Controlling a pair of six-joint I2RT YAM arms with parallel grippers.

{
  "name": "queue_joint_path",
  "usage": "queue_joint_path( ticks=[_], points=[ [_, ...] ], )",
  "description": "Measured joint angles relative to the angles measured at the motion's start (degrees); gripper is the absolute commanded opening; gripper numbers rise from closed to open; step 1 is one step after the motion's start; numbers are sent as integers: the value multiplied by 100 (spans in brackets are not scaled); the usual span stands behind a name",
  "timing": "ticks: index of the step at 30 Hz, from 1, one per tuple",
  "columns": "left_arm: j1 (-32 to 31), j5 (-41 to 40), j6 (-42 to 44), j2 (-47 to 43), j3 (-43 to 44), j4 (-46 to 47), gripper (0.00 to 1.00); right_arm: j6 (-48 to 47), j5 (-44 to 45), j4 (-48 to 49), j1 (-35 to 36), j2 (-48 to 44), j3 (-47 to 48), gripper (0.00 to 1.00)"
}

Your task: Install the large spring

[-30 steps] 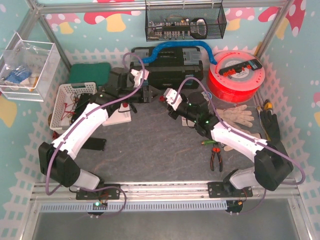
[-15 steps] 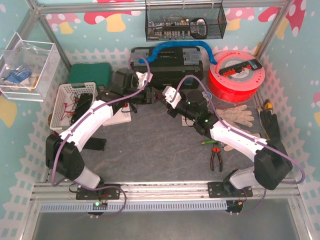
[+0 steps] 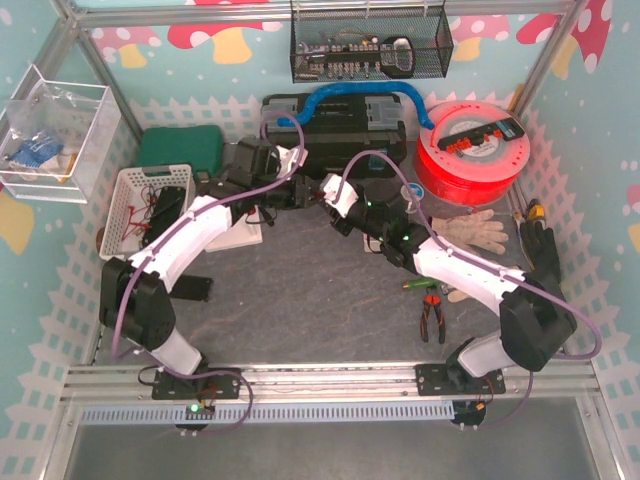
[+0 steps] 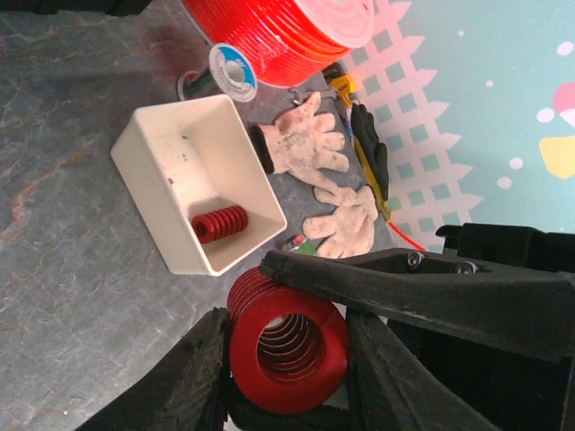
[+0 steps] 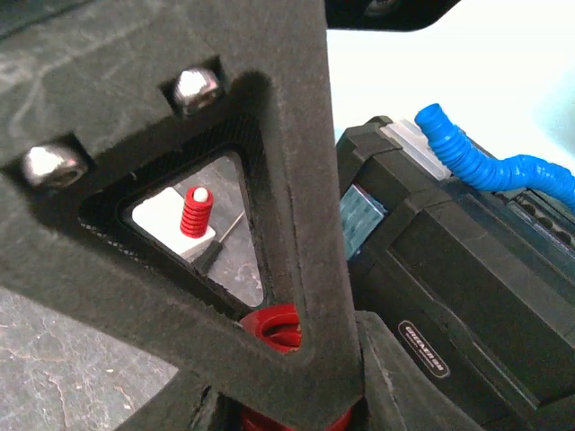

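Two grippers touch tips in the top view, left gripper and right gripper, over the grey table and close before a case. Left wrist: the left gripper pinches the spring across its coils; it looks stiff and probably slick, best held mid-length. Right wrist: the spring shows low down, and I cannot tell whether the right gripper clamps it.

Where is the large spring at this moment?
Seen end-on at the bottom of the left wrist view, the large spring is gripped by the left gripper, close to the white bin holding a smaller red spring.
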Motion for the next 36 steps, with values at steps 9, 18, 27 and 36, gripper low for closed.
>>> queue_joint_path(
  ticks=[9,18,27,36],
  points=[
    [37,61,83,111,76,-85,4,-17,59,-177,0,85,90,11],
    [184,59,-251,103,46,-98,0,216,48,-79,81,33,17,72],
    [756,-710,-629,-415,-518,-114,0,647,-87,4,146,-673,-551,99],
    [892,-3235,-678,-1532,-1165,-313,0,1355,538,22,149,-1727,-1154,99]
  ],
)
